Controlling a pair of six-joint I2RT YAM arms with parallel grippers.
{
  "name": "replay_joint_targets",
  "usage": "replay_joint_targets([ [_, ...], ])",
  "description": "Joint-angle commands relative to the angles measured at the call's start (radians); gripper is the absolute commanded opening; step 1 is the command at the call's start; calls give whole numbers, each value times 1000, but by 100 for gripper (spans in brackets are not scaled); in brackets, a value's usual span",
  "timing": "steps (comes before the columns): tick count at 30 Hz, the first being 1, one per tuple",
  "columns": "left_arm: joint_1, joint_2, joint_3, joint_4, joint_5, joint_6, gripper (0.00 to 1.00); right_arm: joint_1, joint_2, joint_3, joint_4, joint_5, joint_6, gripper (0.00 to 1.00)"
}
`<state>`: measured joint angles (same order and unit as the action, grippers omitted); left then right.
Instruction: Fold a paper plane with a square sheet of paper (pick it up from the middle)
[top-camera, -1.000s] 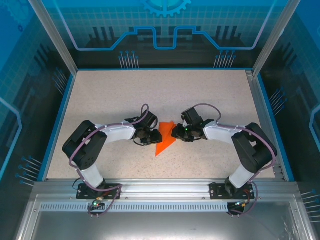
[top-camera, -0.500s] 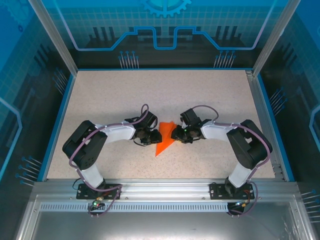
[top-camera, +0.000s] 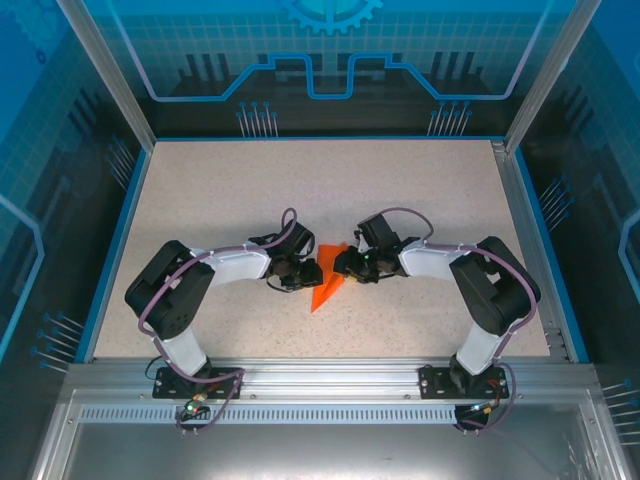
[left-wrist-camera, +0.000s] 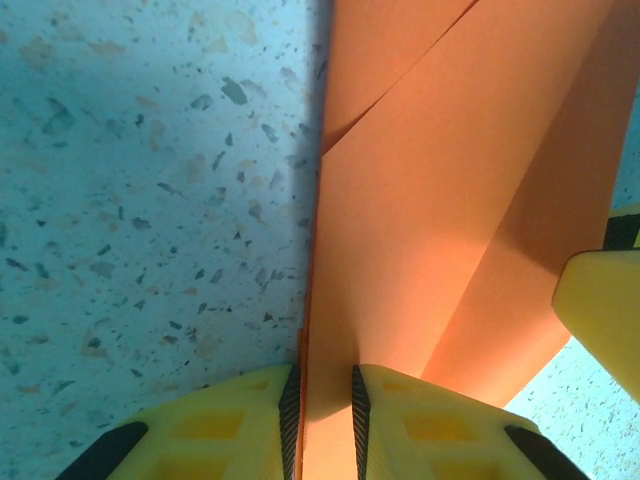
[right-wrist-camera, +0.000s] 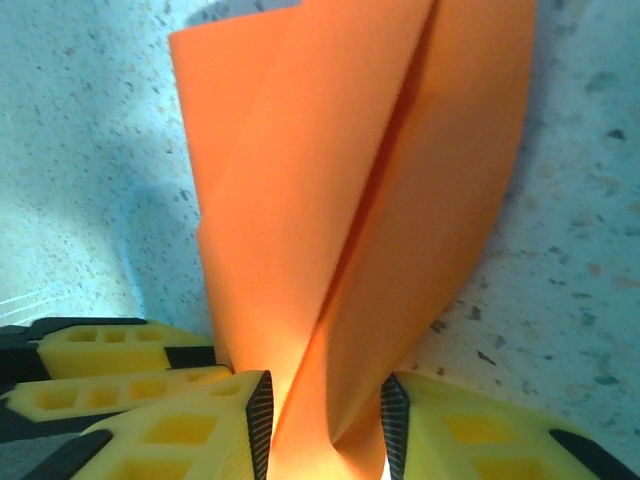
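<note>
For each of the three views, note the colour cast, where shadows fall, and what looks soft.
Top external: even, neutral light, table beige, orange paper sharp. Left wrist: blue-green cast on the table, dark shadow along the paper's left edge. Right wrist: same cast, soft shadow left of the paper, right gripper's fingers slightly soft near the lens.

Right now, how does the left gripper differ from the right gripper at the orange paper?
The left gripper has fingers nearly together, pinching a thin edge of the orange paper; the right gripper has them wider apart around a bulging fold, and whether it clamps is unclear. The left gripper meets the paper from the left, the right gripper from the right. Both have yellow fingers with paper between them.
</note>
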<state>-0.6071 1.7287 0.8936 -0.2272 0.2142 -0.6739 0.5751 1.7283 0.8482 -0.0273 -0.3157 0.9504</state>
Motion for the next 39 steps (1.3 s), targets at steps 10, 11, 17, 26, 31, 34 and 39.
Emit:
replay_joint_targets([
  [10, 36, 4, -54, 76, 58, -52, 24, 24, -15, -94, 179, -57, 181, 43],
  [11, 37, 7, -54, 76, 58, -54, 24, 27, -12, -101, 192, -60, 188, 43],
  [17, 39, 0, -61, 78, 63, -58, 24, 40, -22, -123, 213, -23, 195, 42],
  [26, 40, -17, -65, 71, 56, -56, 24, 80, -49, -160, 245, 23, 245, 42],
  [31, 40, -19, -69, 74, 61, -55, 24, 68, -28, -153, 289, 21, 251, 42],
  [34, 41, -20, -71, 76, 59, -55, 23, 61, -13, -128, 263, 59, 220, 42],
  [39, 41, -31, -74, 76, 56, -57, 21, 40, 29, -96, 282, 52, 195, 38],
])
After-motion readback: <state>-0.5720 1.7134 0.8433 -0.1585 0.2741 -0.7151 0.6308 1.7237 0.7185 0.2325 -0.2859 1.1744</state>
